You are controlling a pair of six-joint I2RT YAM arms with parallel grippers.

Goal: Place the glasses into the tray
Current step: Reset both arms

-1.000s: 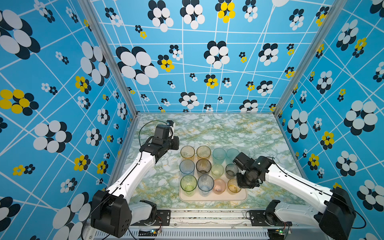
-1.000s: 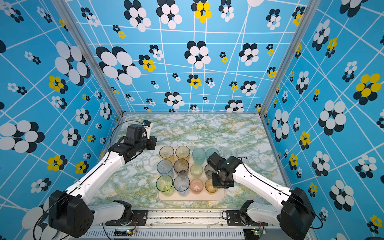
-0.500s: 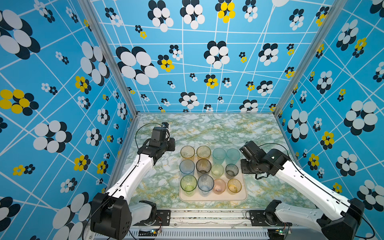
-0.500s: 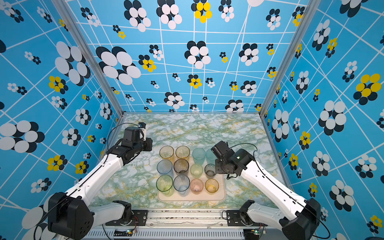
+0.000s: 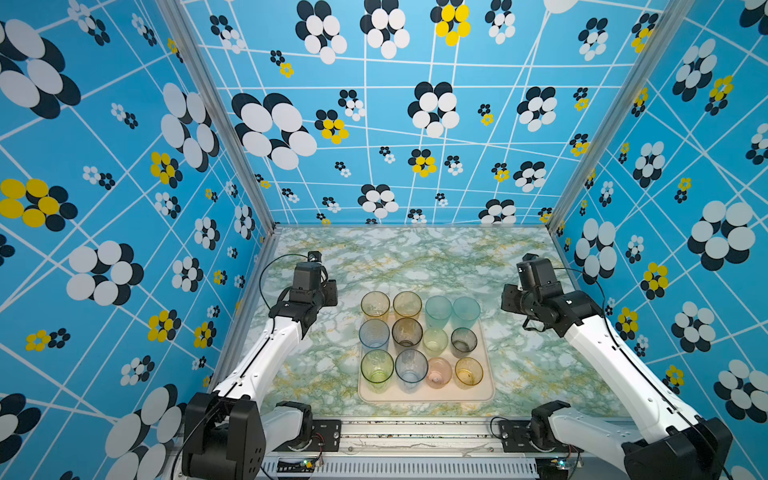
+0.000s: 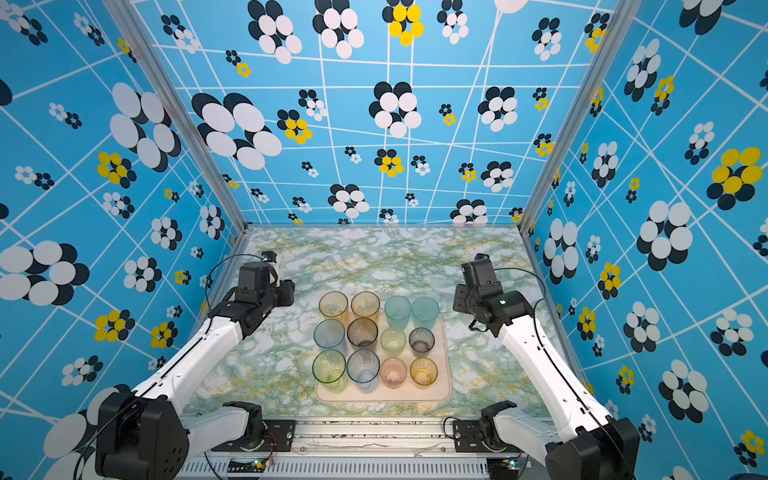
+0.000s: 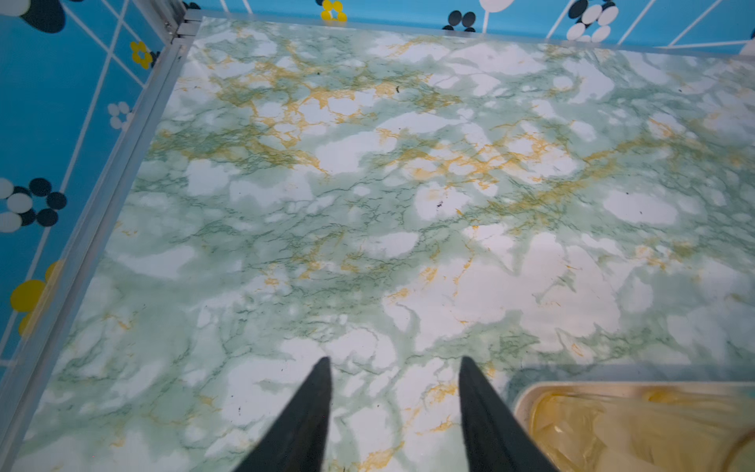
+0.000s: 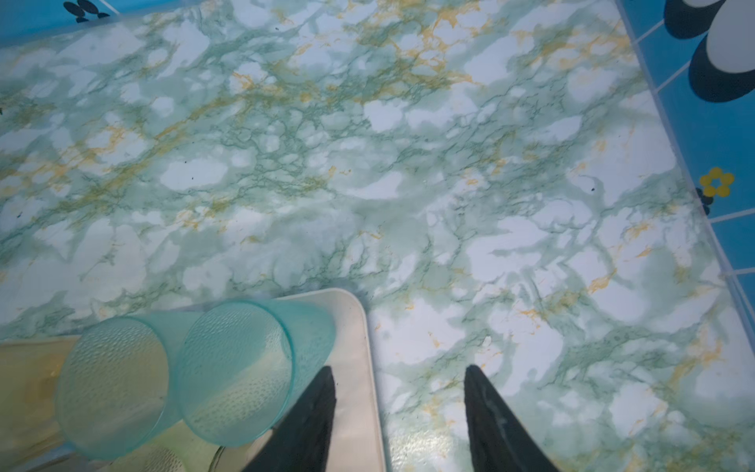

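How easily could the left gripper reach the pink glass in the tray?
Probably not sideways: the tall blue glass and the brown glass stand between the left gripper and the pink glass. From above, perhaps.

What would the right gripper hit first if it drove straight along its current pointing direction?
Most likely the bare marble tabletop: the right gripper is open, pointing just past the tray corner, with the nearest teal glass off to one side. Depth is unclear; nothing else shows in line.

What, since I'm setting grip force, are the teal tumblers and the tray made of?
Teal tumblers: probably translucent plastic, possibly glass; light passes through, walls look finely pebbled. Tray: likely matte plastic or silicone; opaque cream, soft rounded rim, no sharp glare.
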